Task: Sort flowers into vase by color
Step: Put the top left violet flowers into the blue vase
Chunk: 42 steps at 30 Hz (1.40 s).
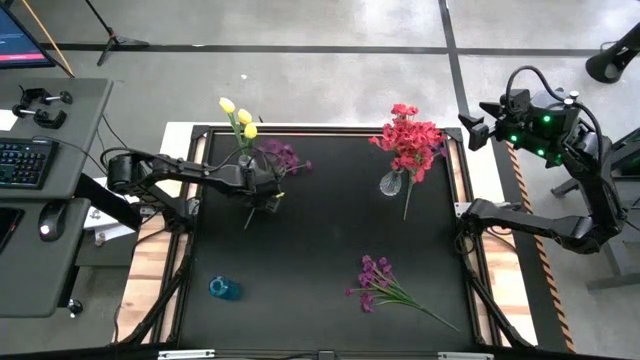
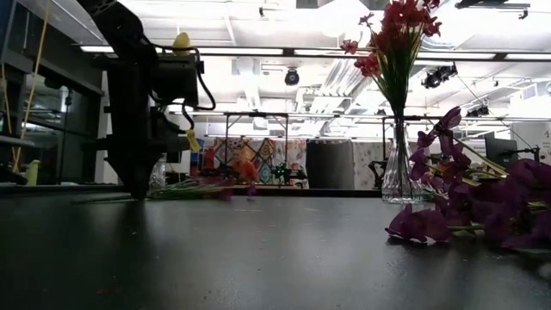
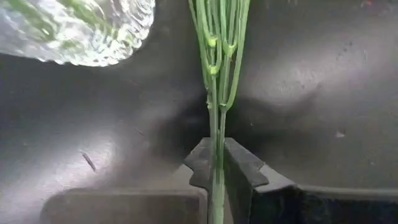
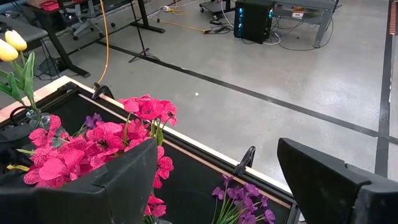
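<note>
My left gripper [image 1: 266,192] is down at the table's far left, shut on the green stems of a purple flower bunch [image 1: 285,156] lying there. Right beside it, yellow flowers [image 1: 238,115] stand in a clear glass vase [image 3: 81,31]. Red-pink flowers [image 1: 408,135] stand in another clear vase [image 1: 391,184] at the far right. A second purple bunch [image 1: 382,285] lies flat near the front right. My right gripper [image 4: 230,199] hangs open, high beyond the table's right edge, touching nothing. My left gripper pinches several thin green stems [image 3: 216,146] of the purple bunch between its two fingers, partway along their length. The fingers come steeply from above and lie across the stems. The blooms and the stem ends [image 1: 250,216] lie low on the table.
A small blue vase [image 1: 225,289] stands at the front left. A loose stem [image 1: 407,203] lies beside the red flowers' vase. A raised rim [image 1: 330,130] frames the black table top. A desk with keyboard and mouse [image 1: 25,160] stands to the left.
</note>
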Available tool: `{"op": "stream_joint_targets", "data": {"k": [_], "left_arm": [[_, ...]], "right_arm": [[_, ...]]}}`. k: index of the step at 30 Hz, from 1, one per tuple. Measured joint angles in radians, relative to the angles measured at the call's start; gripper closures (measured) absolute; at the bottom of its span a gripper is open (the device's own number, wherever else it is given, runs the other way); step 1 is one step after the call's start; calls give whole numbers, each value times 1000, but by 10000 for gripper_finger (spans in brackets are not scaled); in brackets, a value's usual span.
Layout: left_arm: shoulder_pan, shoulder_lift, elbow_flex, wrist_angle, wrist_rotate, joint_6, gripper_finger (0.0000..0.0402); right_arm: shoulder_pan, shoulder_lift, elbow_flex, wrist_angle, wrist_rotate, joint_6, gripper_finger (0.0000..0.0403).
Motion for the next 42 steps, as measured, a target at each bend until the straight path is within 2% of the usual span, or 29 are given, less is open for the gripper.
{"op": "stream_joint_targets", "data": {"k": [7,13,18,22,26,29,31,35,40,42], "left_arm": [[-59,-58,12,7,69,23,399],[-150,-217,33,34,64,54,401],[-223,-373,34,144,63,78,401],[-279,-471,35,309,62,96,401],[-320,-531,35,501,20,87,401],[-343,-557,35,634,-19,138,401],[-353,-568,36,719,-23,195,401],[-367,-601,36,806,42,311,401],[-431,-677,36,803,172,370,401],[-485,-710,36,805,186,404,401]], "right_arm": [[0,0,0,0,-6,-1,82],[0,-1,0,47,-15,77,82],[0,-2,0,112,-98,76,82],[0,-2,0,178,-281,51,82],[1,0,0,253,-617,36,82],[1,5,0,315,-841,116,82],[6,7,0,346,-909,209,82],[71,21,0,352,-877,324,84],[246,81,0,387,-707,395,107],[332,125,0,451,-646,420,118]]}}
